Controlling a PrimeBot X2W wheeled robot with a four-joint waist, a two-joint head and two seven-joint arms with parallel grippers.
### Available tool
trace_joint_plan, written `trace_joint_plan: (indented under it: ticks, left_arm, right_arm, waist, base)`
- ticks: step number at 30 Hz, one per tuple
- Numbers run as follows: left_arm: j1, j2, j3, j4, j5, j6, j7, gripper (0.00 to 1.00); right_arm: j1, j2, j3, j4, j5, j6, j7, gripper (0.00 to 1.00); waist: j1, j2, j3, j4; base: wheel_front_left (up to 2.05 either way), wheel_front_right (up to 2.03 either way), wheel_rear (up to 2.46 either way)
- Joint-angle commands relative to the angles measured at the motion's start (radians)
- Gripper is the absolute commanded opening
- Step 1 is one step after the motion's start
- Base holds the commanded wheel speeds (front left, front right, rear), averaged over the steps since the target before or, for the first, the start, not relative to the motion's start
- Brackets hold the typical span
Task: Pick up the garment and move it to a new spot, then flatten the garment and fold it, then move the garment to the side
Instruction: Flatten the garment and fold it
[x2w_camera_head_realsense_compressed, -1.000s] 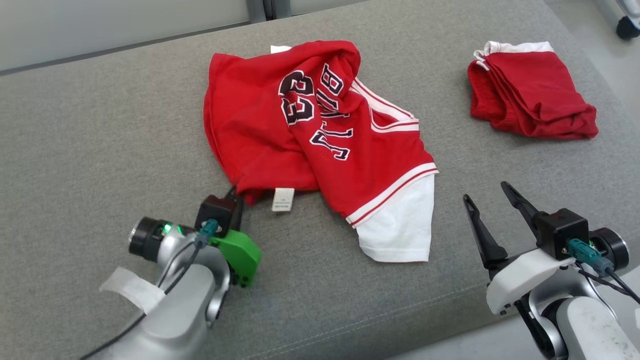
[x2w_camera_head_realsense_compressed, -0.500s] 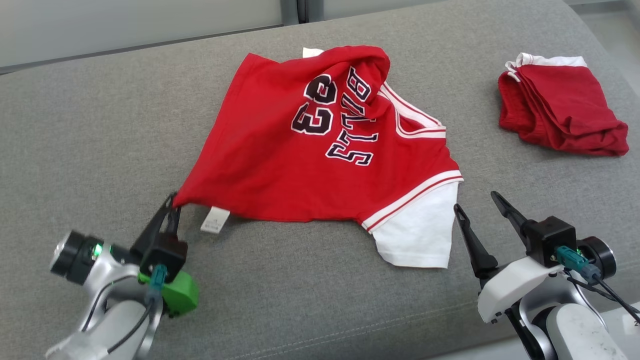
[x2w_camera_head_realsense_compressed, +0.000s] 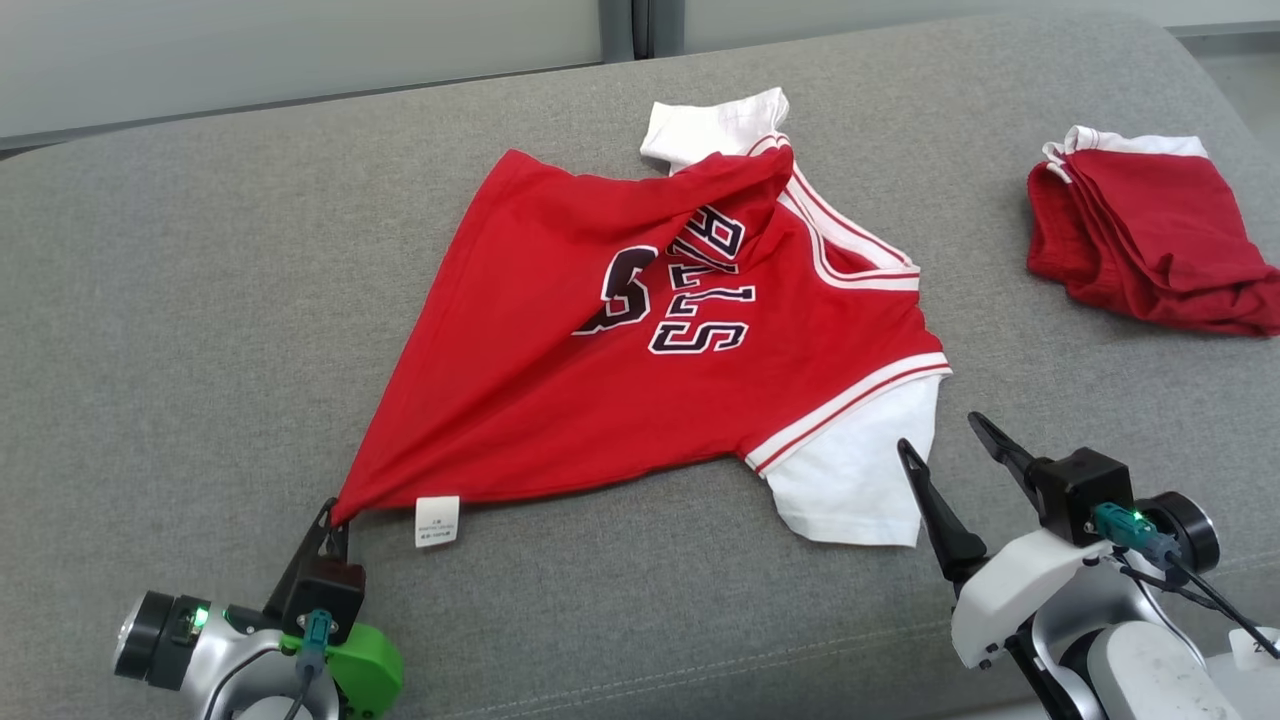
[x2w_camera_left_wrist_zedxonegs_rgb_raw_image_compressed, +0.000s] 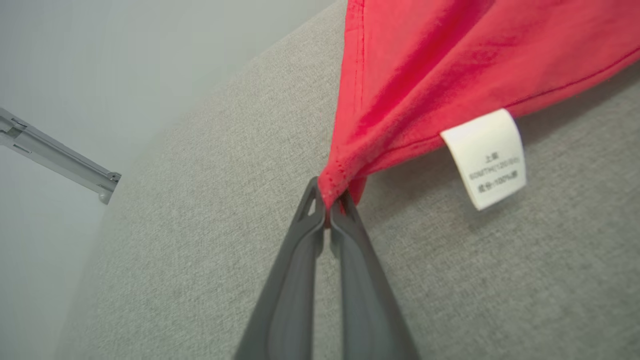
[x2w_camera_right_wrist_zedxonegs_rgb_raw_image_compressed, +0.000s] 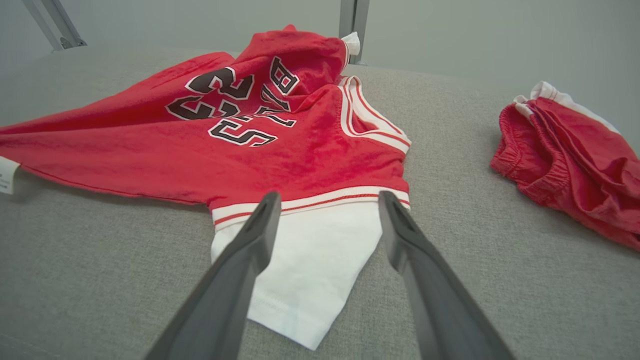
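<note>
A red jersey with white sleeves and black lettering (x2w_camera_head_realsense_compressed: 600, 400) lies stretched across the grey cushion (x2w_camera_head_realsense_compressed: 200, 300), its hem corner drawn to a point at the lower left. My left gripper (x2w_camera_head_realsense_compressed: 330, 515) is shut on that corner, and the left wrist view shows the red hem (x2w_camera_left_wrist_zedxonegs_rgb_raw_image_compressed: 332, 185) pinched between the fingertips with a white care label (x2w_camera_left_wrist_zedxonegs_rgb_raw_image_compressed: 485, 157) hanging beside it. My right gripper (x2w_camera_head_realsense_compressed: 945, 445) stands open just right of the near white sleeve (x2w_camera_head_realsense_compressed: 860, 470), holding nothing. In the right wrist view its fingers (x2w_camera_right_wrist_zedxonegs_rgb_raw_image_compressed: 250, 245) frame that sleeve (x2w_camera_right_wrist_zedxonegs_rgb_raw_image_compressed: 310, 255).
A folded pile of red shorts with a white trim (x2w_camera_head_realsense_compressed: 1150, 240) lies at the far right of the cushion, also in the right wrist view (x2w_camera_right_wrist_zedxonegs_rgb_raw_image_compressed: 570, 160). The cushion's front edge (x2w_camera_head_realsense_compressed: 700, 670) runs just before both arms. A pale wall (x2w_camera_head_realsense_compressed: 300, 40) stands behind.
My left gripper has pulled the jersey's hem corner toward the near left, stretching the crumpled jersey out flatter. The far white sleeve has come into sight. The head camera has shifted.
</note>
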Motion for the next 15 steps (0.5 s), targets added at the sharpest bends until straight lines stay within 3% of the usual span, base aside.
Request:
trace_joint_plan:
  ticks: [1,2,3,4,5,15]
  left_arm:
    - [0.023,0.001,0.007,0.002,0.011,0.008,-0.003,0.35]
    - [0.030,-0.003,0.012,0.006,0.012,0.008,-0.003,0.43]
    - [0.036,-0.005,0.017,0.008,0.015,0.009,-0.003,0.60]
    - [0.040,-0.006,0.022,0.008,0.020,0.007,-0.003,0.92]
    - [0.049,-0.009,0.029,0.006,0.021,0.007,-0.003,1.00]
    - [0.158,-0.048,0.091,-0.049,0.017,0.010,-0.003,1.00]
  right_arm:
    - [0.017,-0.004,0.000,0.005,0.004,-0.001,0.005,1.00]
    - [0.019,-0.003,-0.001,0.008,0.006,-0.001,0.006,1.00]
    - [0.020,-0.003,-0.003,0.010,0.008,-0.001,0.008,1.00]
    - [0.021,-0.002,-0.007,0.013,0.010,-0.001,0.007,1.00]
    - [0.024,0.000,-0.011,0.016,0.012,-0.001,0.005,1.00]
    - [0.041,0.020,-0.053,0.044,0.006,-0.001,-0.019,1.00]
  waist:
    - [0.0000,0.0000,-0.004,0.001]
    - [0.0000,0.0000,-0.006,0.001]
    - [0.0000,0.0000,-0.008,0.001]
    - [0.0000,0.0000,-0.009,0.001]
    - [0.0000,0.0000,-0.009,0.000]
    - [0.0000,0.0000,-0.009,0.007]
  base:
    - [0.00,0.00,0.00]
    - [0.00,0.00,0.00]
    - [0.00,0.00,0.00]
    - [0.00,0.00,0.00]
    - [0.00,0.00,0.00]
    - [0.00,0.00,0.00]
